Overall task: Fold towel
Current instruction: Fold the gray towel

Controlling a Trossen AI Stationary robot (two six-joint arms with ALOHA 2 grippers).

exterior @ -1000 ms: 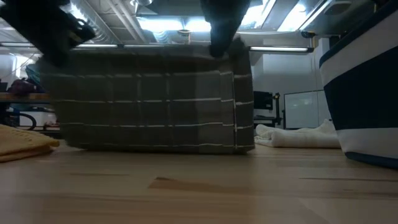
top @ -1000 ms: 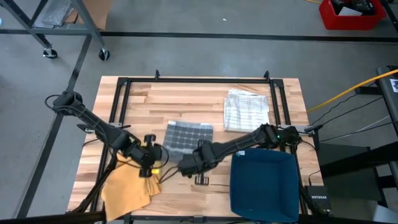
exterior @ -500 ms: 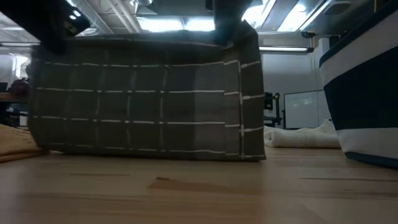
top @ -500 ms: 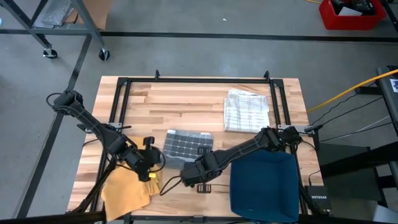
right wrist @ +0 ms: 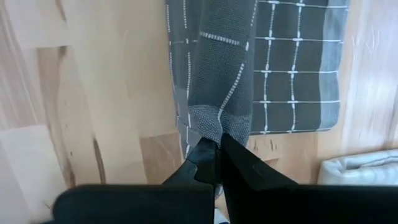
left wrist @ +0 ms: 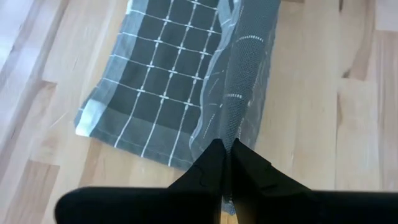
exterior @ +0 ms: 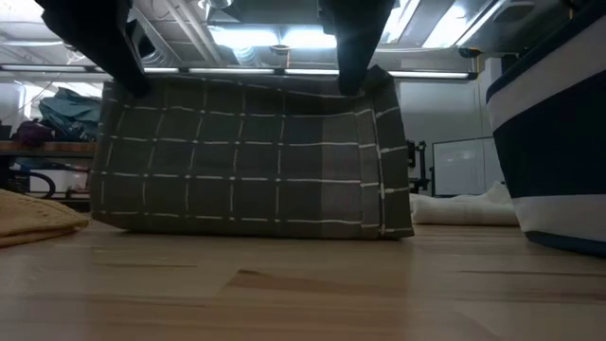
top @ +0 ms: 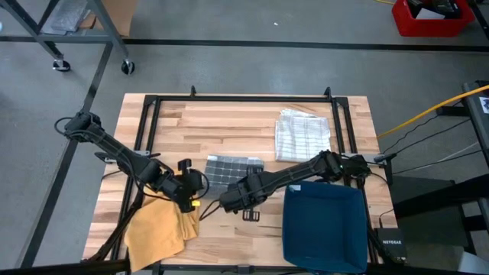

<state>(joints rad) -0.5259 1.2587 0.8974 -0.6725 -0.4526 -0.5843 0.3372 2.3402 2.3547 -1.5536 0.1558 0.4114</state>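
Four cameras, one worktop: one overhead, one at surface level, one on each wrist.

The high camera looks straight down from well above, taking in the whole wooden worktop [top: 229,114] and the grey floor around it. The low camera sits at worktop height, facing level across the boards into the room behind, very near the grey checked towel [exterior: 251,156] that fills much of its frame. Each wrist camera looks steeply down past its own gripper, left gripper [left wrist: 225,155] and right gripper [right wrist: 217,152], close to the cloth. All four views share that towel [top: 233,168] and the boards under it.
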